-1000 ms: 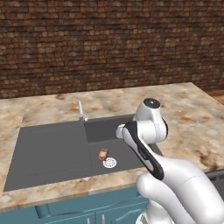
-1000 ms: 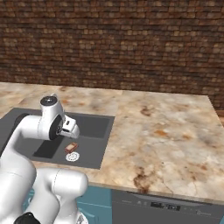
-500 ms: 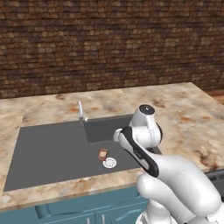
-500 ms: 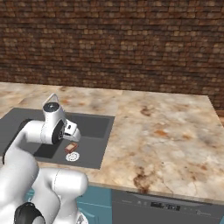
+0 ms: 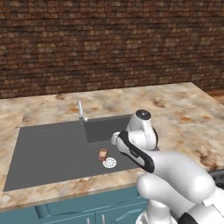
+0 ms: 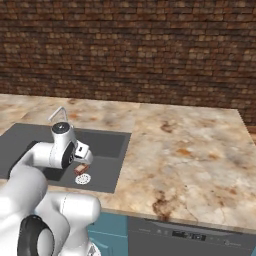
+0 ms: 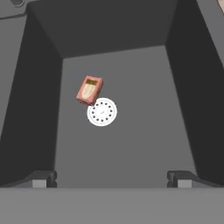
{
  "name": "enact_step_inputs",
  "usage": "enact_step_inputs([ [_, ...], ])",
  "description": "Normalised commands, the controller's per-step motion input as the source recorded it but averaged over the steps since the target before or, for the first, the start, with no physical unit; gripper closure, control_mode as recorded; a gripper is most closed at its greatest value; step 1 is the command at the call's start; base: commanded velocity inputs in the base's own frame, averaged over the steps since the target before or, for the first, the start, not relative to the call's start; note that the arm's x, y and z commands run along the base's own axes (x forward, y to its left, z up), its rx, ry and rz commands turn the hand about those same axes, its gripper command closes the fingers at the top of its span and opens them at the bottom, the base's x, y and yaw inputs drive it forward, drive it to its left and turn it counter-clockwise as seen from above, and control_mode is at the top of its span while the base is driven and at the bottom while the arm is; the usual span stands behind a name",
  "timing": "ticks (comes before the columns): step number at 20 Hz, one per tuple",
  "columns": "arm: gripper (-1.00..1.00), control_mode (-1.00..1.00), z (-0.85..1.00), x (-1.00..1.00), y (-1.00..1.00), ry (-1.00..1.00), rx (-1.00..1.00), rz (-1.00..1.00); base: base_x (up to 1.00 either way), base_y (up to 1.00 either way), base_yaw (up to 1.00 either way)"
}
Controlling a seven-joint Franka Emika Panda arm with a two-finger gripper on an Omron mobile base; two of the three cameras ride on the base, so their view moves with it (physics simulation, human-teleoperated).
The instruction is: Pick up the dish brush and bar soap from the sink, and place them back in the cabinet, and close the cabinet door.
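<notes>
With my gripper [image 7: 112, 179] spread wide above the sink [image 7: 35, 109], I should drop squarely over the bar soap [image 7: 89, 90], seemingly touching the drain disc [image 7: 102, 112], and close across its narrow sides.

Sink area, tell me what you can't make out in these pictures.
- Dish brush: not identifiable anywhere in the sink; part of the deep section is hidden behind the arm in both base views.
- Bar soap: too small in the base views for any detail.
- Gripper: the hand view shows just the two tips, set wide apart; the hand's body covers them in the base views.
- Drain disc: whether the soap touches it is unclear.
</notes>
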Motion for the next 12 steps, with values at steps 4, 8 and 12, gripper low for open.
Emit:
enact_step_inputs([
  [4,-1.0,-1.0,-0.17,0.19,0.14,0.0,0.0,0.0,0.0,0.0,0.0],
  [8,-1.0,-1.0,-0.13,0.15,0.12,0.0,0.0,0.0,0.0,0.0,0.0],
  [12,-1.0,-1.0,-0.16,0.18,0.12,0.0,0.0,0.0,0.0,0.0,0.0],
])
